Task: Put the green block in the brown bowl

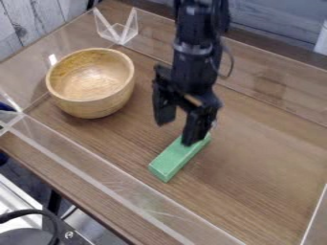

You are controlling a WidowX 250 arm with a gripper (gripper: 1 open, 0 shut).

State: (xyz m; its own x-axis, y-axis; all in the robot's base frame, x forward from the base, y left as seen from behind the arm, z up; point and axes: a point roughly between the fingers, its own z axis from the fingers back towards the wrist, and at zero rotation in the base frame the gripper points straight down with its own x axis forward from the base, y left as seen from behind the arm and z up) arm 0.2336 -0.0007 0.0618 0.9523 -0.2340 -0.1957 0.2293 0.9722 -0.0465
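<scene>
The green block [175, 159] lies flat on the wooden table, its long side running diagonally from near left to far right. My gripper [181, 121] points down over the block's far end, jaws wide open with nothing between them. One dark finger [163, 107] hangs to the left of the block, and the other finger [196, 126] hides the block's upper tip. Whether they touch the block I cannot tell. The brown bowl [90, 82] stands empty at the left, well apart from the gripper.
Low clear plastic walls [76, 158] edge the table along the front left. A clear folded plastic piece [119, 29] stands at the back behind the bowl. Bare wood surrounds the block on the right.
</scene>
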